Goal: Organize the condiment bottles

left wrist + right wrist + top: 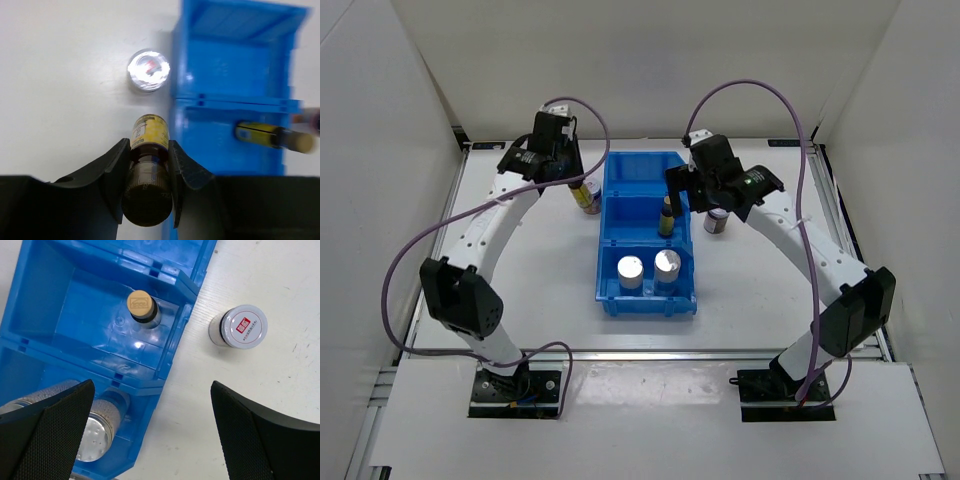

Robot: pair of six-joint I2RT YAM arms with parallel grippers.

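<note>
Six condiment bottles: two slim dark, two white, two squat. The slim dark bottle [150, 131] is pinched between the fingers of your left gripper [148, 147]. Its long axis runs along the fingers, with the round dark end toward the wrist and the yellow label past the tips. Just beyond the tips stands one squat jar [148, 70], beside the blue bin [230, 55]. The second slim bottle [270, 135] is in the bin's middle compartment. Your right gripper [152, 386] is spread wide, holding nothing. The other squat jar [243, 326] stands ahead of it on the table [280, 390]. The white bottles [630, 272] share one compartment by its bin-side finger.
</note>
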